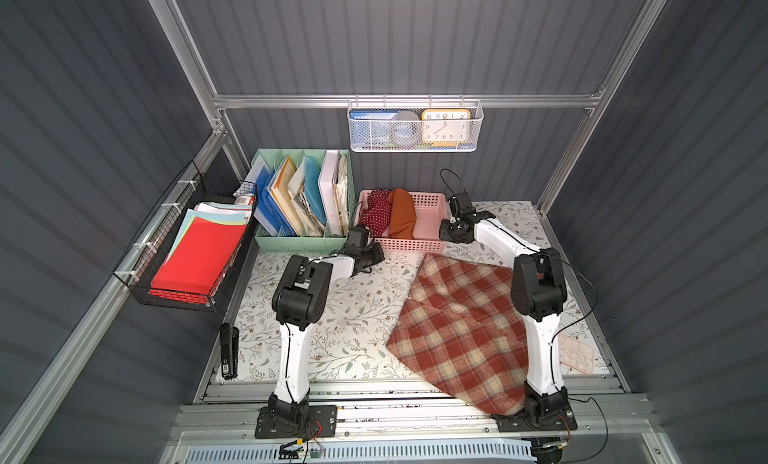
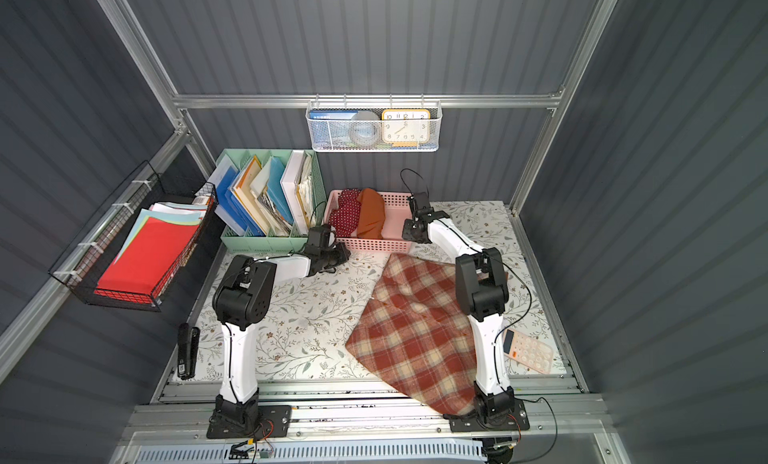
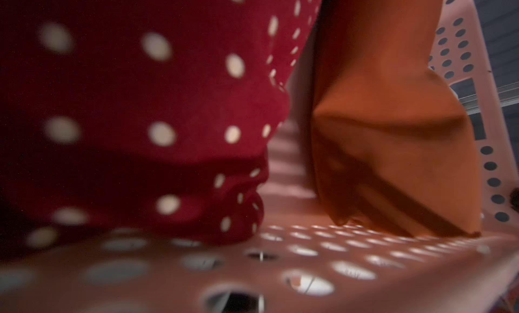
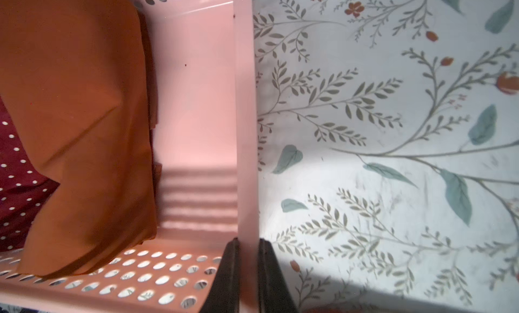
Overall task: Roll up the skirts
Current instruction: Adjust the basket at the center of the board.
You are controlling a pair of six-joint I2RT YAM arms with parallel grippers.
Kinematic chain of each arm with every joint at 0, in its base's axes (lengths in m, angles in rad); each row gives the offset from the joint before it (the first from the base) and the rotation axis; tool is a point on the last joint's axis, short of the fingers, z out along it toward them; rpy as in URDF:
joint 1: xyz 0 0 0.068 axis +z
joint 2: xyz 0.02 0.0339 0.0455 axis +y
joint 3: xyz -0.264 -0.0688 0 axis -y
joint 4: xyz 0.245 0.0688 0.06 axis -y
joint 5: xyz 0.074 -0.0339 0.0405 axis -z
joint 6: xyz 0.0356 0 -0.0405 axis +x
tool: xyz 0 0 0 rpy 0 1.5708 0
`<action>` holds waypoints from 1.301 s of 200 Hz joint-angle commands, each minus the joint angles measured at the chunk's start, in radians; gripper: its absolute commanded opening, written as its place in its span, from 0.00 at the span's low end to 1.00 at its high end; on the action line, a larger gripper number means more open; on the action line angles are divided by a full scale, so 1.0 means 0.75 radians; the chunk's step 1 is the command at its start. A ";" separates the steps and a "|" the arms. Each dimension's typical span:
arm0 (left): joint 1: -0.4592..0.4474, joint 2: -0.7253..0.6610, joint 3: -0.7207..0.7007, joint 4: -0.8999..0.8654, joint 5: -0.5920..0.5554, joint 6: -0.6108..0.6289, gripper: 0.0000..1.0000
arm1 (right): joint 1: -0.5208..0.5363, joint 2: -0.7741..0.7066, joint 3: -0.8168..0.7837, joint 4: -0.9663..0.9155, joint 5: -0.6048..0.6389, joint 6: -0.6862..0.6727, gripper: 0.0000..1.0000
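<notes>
Floral tabletop (image 1: 357, 316) holds the plaid skirt (image 1: 461, 320) spread flat; polka-dot skirt (image 1: 376, 216) and orange skirt (image 1: 402, 216) lie in the pink basket (image 1: 415, 245) behind. Over there the right gripper (image 4: 248, 244) pinches the basket's wall, and the left gripper (image 1: 376, 249) is closed at its front corner.

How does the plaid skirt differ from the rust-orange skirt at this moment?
The red-and-cream plaid woolly skirt lies spread out on the floral tabletop; the plain rust-orange skirt sits bunched inside the pink perforated plastic basket. The plaid one is checked, the orange one unpatterned. Both are cloth.

Plaid skirt (image 1: 461, 329) on table (image 1: 357, 316); dotted skirt (image 1: 376, 216), orange skirt (image 1: 402, 216) in basket (image 1: 430, 204)
</notes>
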 commanded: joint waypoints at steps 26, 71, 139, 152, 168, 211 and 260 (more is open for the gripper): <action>0.016 0.052 0.151 0.010 0.063 0.050 0.00 | -0.039 0.195 0.341 -0.260 0.068 -0.090 0.55; -0.026 -0.241 -0.293 0.283 0.151 -0.006 0.58 | -0.041 -0.366 -0.327 0.042 0.171 -0.067 0.65; -0.263 -0.260 -0.162 0.158 0.316 0.232 0.79 | -0.043 -0.828 -0.831 -0.071 0.298 0.039 0.66; -0.283 -0.140 -0.033 0.066 0.338 0.262 0.66 | -0.043 -0.909 -0.927 -0.077 0.307 0.074 0.65; -0.285 -0.041 0.049 0.103 0.331 0.228 0.30 | -0.043 -1.042 -1.066 -0.014 0.243 0.104 0.65; -0.285 0.160 0.277 0.131 0.242 0.211 0.05 | -0.035 -1.284 -1.206 -0.026 0.109 0.129 0.65; -0.284 0.266 0.453 0.203 0.147 0.235 0.23 | -0.032 -1.333 -1.283 -0.043 0.103 0.116 0.65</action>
